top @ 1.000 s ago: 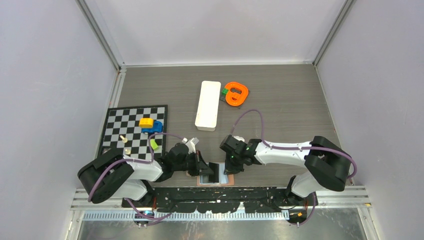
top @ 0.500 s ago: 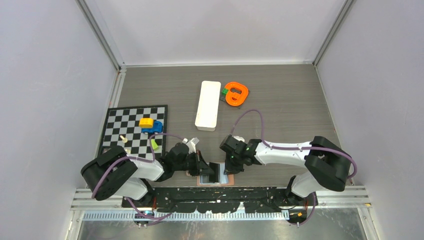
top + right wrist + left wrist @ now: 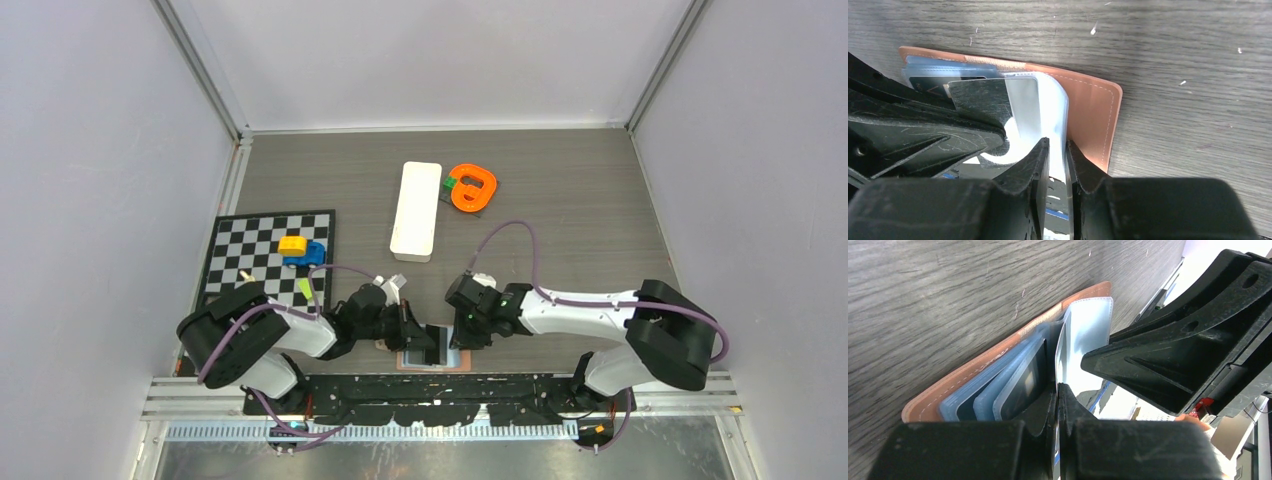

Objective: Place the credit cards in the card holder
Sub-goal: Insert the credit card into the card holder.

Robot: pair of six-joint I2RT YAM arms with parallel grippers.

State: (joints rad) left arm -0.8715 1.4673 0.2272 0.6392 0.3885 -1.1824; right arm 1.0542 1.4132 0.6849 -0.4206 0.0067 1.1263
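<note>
Grey wood-grain tabletop (image 3: 560, 200); open tan-brown leather card holder (image 3: 1093, 115) lies flat; left gripper (image 3: 1058, 390) pinches thin dark card (image 3: 980, 95); right gripper (image 3: 1057, 146), slightly open, straddles edge of holder's clear sleeve (image 3: 1048, 105).

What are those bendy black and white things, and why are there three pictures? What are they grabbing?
They are robot arms, the left arm and the right arm, bolted to a table. Each ends in a two-finger gripper. The big picture comes from a camera up high. The other two come from small cameras on the wrists, so each shows its own fingers up close. On the table lie a chessboard with small pieces, a long white tray and an orange thing. Nearest the arms lies an open tan card holder with dark cards in its clear pockets. The left gripper is pinched shut on a thin leaf of it, and the right gripper is slightly open around the edge of another. I cannot tell if the left also grips a card.
</note>
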